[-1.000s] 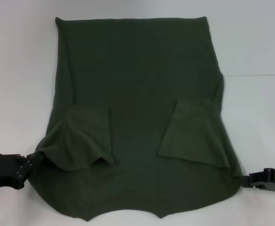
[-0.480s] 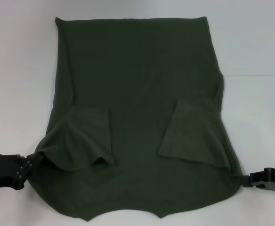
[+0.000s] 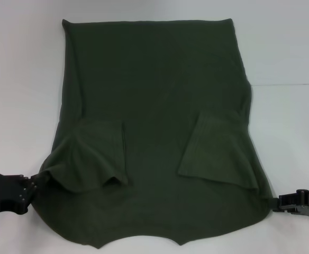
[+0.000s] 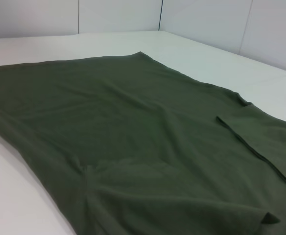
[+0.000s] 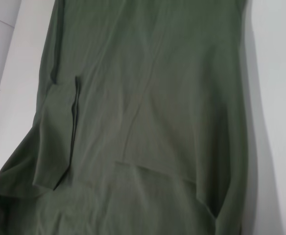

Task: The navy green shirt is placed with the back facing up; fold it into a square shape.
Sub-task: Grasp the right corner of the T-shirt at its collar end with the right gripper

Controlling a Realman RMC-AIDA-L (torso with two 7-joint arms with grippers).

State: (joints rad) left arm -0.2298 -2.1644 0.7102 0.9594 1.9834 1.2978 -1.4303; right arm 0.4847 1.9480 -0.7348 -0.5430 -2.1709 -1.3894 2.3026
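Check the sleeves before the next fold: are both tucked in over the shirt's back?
Yes. The left sleeve and right sleeve both lie folded inward on the navy green shirt, whose body is otherwise spread flat.

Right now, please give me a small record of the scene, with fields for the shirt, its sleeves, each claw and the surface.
shirt: navy green shirt spread flat, plain side up, collar end toward the robot
sleeves: left sleeve and right sleeve both folded inward onto the body
left claw: left claw at the shirt's near left edge
right claw: right claw at the near right edge
surface: white table
fold progress: body not yet folded
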